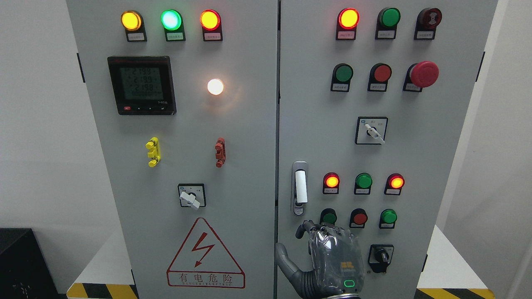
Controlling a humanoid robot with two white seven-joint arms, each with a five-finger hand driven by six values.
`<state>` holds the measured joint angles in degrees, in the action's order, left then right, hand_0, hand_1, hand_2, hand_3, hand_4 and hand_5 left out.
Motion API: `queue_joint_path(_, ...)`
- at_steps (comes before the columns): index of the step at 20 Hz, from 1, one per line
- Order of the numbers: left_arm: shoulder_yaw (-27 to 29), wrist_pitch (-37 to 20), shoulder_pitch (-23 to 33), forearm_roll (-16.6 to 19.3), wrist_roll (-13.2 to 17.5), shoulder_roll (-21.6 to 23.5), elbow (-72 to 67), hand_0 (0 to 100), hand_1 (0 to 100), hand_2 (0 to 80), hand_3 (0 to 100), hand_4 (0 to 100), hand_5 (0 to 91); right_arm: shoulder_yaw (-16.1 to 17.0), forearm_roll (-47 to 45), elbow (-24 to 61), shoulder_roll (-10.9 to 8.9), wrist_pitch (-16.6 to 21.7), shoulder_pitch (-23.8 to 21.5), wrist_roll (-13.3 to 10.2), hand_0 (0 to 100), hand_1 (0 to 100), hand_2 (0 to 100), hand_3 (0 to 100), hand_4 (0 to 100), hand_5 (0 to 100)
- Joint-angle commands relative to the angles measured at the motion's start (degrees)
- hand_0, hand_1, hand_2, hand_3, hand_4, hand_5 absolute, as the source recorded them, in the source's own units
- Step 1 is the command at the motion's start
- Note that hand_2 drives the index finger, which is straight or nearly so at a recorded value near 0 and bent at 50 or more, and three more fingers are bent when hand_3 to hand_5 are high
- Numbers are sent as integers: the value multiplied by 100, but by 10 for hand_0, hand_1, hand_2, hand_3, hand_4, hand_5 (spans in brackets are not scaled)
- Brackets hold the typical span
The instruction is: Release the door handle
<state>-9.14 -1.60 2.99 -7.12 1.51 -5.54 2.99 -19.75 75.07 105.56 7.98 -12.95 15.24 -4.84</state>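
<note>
Raised in front of the right door's lower edge, the right hand (328,255) hung just below the door handle (300,187) and apart from it, fingers (309,227) loosely curled around nothing, which suggested the release was essentially done and the hand only needed to clear away. Only the head view was given: the handle was a white lever standing upright in a grey metal housing at the left edge of the right door (436,166), with a keyhole beneath it, beside the seam with the left door (241,187).
</note>
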Motion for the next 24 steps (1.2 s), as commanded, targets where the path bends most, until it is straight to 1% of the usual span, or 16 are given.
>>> queue_joint_path(1,0,-7,0,0,-2,0,0,0,0,44,103,1,0,86,34,122,2,-6,207,54,200,321,728,982,801,726)
queue_joint_path(2,0,2,0,0,-2,0,0,0,0,44,103,1,0,138,34,122,2,-6,243,97,166,314,741,990,800,726)
queue_joint_path(5,0,2,0,0,-2,0,0,0,0,44,103,1,0,235,43,122,2,-6,313,133,127,330,751,996,803,727)
queue_joint_path(8,0,2,0,0,-2,0,0,0,0,44,104,1,0,305,43,122,-7,-6,322,141,57,424,749,998,806,729)
queue_joint_path(10,0,-7,0,0,-2,0,0,0,0,44,104,2,0,323,43,96,2,-15,445,176,29,449,747,998,805,729)
queue_joint_path(17,0,-7,0,0,-2,0,0,0,0,45,105,2,0,569,34,-1,2,-59,779,317,5,505,739,998,805,728)
queue_joint_path(20,0,-7,0,0,-2,0,0,0,0,44,105,2,0,578,25,-62,2,-59,814,326,5,501,738,998,805,729)
queue_joint_path(24,0,2,0,0,-2,0,0,0,0,44,105,2,0,569,-1,-124,2,-164,911,335,37,494,737,998,805,730)
